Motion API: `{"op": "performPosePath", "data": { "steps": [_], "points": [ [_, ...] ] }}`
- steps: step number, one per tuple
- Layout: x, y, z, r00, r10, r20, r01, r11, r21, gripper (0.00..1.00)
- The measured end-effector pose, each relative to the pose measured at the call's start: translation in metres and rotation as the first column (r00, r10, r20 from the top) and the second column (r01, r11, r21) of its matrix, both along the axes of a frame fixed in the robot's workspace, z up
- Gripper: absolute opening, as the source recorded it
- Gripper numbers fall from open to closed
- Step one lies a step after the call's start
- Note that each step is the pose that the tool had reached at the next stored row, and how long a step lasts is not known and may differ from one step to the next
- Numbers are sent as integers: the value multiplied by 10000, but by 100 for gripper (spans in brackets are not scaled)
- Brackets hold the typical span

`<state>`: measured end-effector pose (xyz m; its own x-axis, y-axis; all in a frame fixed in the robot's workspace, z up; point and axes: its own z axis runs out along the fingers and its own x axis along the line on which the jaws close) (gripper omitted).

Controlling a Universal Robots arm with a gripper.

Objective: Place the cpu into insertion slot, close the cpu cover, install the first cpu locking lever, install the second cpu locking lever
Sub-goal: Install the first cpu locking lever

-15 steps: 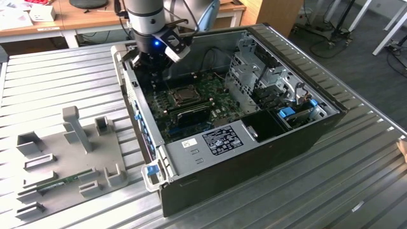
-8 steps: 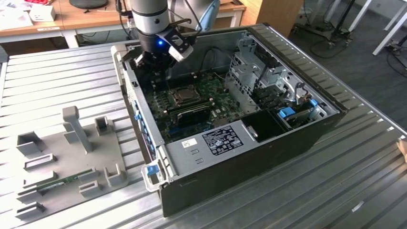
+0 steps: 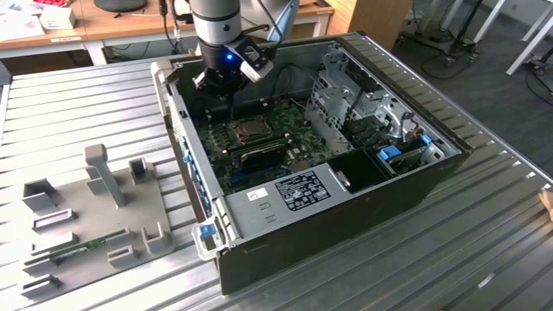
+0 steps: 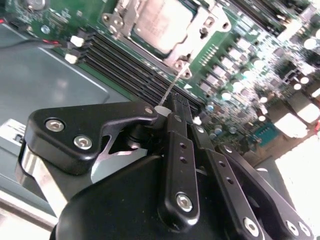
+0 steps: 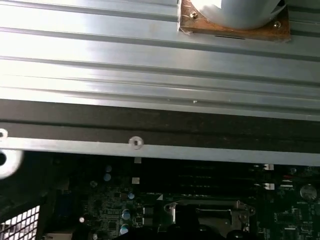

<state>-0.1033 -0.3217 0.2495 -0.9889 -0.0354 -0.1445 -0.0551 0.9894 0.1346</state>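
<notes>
In the exterior view my gripper (image 3: 221, 87) reaches into the open computer case, just beyond the insertion slot (image 3: 246, 130) on the green board. In the second wrist view the cpu (image 4: 162, 22) lies in the slot with its pale metal top up. The silver cpu cover (image 4: 199, 27) lies flat around it. A thin wire locking lever (image 4: 173, 82) stands up from the socket's corner and runs to my fingertips. My gripper (image 4: 179, 107) has its black fingers together. Whether the lever's end is pinched or only touching cannot be told.
Long black memory slots (image 4: 125, 62) run beside the socket. The case wall (image 3: 183, 123) and drive cage (image 3: 354, 103) hem in the board. A grey fixture plate (image 3: 95, 214) with upright holders lies on the slatted metal table (image 3: 415, 272) at the exterior view's left.
</notes>
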Motion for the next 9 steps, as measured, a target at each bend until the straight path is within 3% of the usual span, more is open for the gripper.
{"op": "performPosePath", "data": {
  "steps": [9],
  "points": [
    [34, 0, 0, 10000, 0, 0, 0, 10000, 0, 10]
  ]
}}
